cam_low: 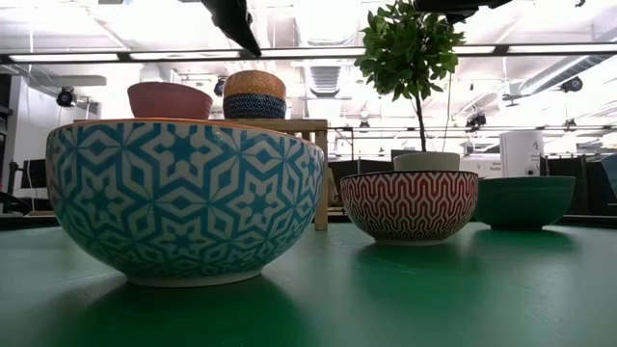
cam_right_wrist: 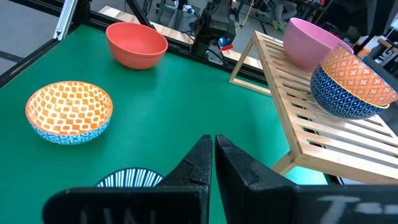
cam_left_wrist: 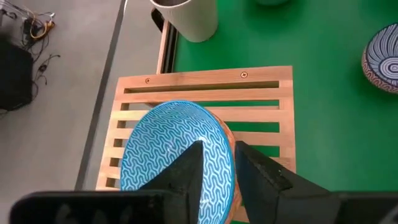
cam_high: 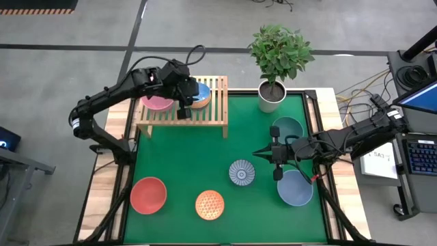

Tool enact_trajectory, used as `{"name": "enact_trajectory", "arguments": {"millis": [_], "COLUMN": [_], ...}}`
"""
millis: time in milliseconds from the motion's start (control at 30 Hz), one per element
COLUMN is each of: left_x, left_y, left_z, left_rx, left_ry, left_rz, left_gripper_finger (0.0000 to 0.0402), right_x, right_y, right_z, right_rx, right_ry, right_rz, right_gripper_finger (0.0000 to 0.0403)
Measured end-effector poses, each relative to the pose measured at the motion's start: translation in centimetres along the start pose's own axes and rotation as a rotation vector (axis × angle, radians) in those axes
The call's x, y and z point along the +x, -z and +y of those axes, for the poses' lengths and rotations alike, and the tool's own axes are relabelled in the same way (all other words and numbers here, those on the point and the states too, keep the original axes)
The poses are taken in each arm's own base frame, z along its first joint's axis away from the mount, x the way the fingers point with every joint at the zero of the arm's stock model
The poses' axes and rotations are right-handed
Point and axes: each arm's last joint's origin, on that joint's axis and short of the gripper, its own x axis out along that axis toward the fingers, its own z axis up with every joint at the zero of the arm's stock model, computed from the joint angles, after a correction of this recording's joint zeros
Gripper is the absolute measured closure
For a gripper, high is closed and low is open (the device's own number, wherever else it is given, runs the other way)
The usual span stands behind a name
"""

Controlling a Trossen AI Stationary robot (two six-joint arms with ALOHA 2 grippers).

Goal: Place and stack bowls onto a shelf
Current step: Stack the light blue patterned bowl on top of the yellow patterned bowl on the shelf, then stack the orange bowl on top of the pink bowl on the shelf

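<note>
The light-wood slatted shelf (cam_high: 205,120) stands at the table's far left. On it sit a pink bowl (cam_high: 158,103) and a stack of two bowls (cam_high: 199,96); the upper bowl's inside (cam_left_wrist: 168,146) is light blue with a wave pattern. My left gripper (cam_left_wrist: 219,149) is closing on the upper bowl's rim, with a fingertip (cam_low: 253,46) on either side of it. My right gripper (cam_right_wrist: 214,144) is shut and empty above the green table, between the dark teal bowl (cam_high: 287,128) and the blue-white patterned bowl (cam_high: 242,172). The slate-blue bowl (cam_high: 295,188) lies below that arm.
A red bowl (cam_high: 148,194) and an orange patterned bowl (cam_high: 209,204) rest on their bases near the table's near edge. A white plant pot (cam_high: 272,96) with a leafy plant stands at the far edge, right of the shelf. The shelf's right end shows bare slats (cam_left_wrist: 261,84).
</note>
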Motion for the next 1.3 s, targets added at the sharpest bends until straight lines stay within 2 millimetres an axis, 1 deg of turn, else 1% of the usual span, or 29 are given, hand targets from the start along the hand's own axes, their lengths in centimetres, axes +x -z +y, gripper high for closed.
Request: {"name": "enact_trajectory", "arguments": {"millis": [133, 200, 333, 467, 567, 733, 833, 900, 1000, 1167, 1233, 1300], "left_x": [0.6, 1.0, 1.7, 2.6, 3.0, 3.1, 2.4, 1.6, 0.2, -2.4, -3.1, -3.5], "left_y": [0.5, 0.7, 1.1, 1.5, 1.8, 1.9, 1.9, 1.9, 2.1, 2.9, 3.4, 4.1], "left_z": [-0.3, -0.4, -0.6, -0.9, -1.1, -1.2, -1.2, -1.4, -2.1, -4.4, -5.7, -7.5], "left_rx": [0.003, -0.003, -0.023, -0.036, -0.055, -0.060, -0.084, -0.110, -0.137, -0.156, -0.188, -0.196], "left_ry": [0.014, 0.021, 0.027, 0.039, 0.045, 0.046, 0.040, 0.036, 0.075, 0.111, 0.131, 0.173], "left_rz": [0.029, 0.044, 0.059, 0.081, 0.096, 0.099, 0.082, 0.069, 0.027, -0.097, -0.169, -0.233], "left_gripper_finger": [0.0383, 0.0396, 0.0387, 0.0398, 0.0398, 0.0398, 0.0398, 0.0398, 0.0400, 0.0401, 0.0401, 0.0401], "right_x": [0.0, 0.0, 0.0, 0.0, 0.0, 0.0, 0.0, 0.0, 0.0, 0.0, 0.0, 0.3], "right_y": [0.0, 0.0, 0.0, 0.0, 0.0, 0.0, 0.0, 0.0, 0.0, 0.0, 0.1, 0.2], "right_z": [0.0, 0.0, 0.0, 0.0, 0.0, 0.0, 0.0, 0.0, 0.0, 0.0, 0.0, 0.2], "right_rx": [0.000, 0.000, 0.004, 0.007, 0.007, 0.007, 0.007, 0.007, 0.007, 0.017, 0.042, 0.067], "right_ry": [0.000, 0.000, -0.001, -0.001, -0.001, -0.001, -0.001, -0.001, -0.001, -0.001, -0.002, -0.002], "right_rz": [0.000, 0.000, 0.002, 0.004, 0.004, 0.004, 0.004, 0.004, 0.004, 0.004, 0.006, 0.009], "right_gripper_finger": [0.0394, 0.0394, 0.0394, 0.0394, 0.0394, 0.0394, 0.0394, 0.0394, 0.0394, 0.0394, 0.0394, 0.0394]}}
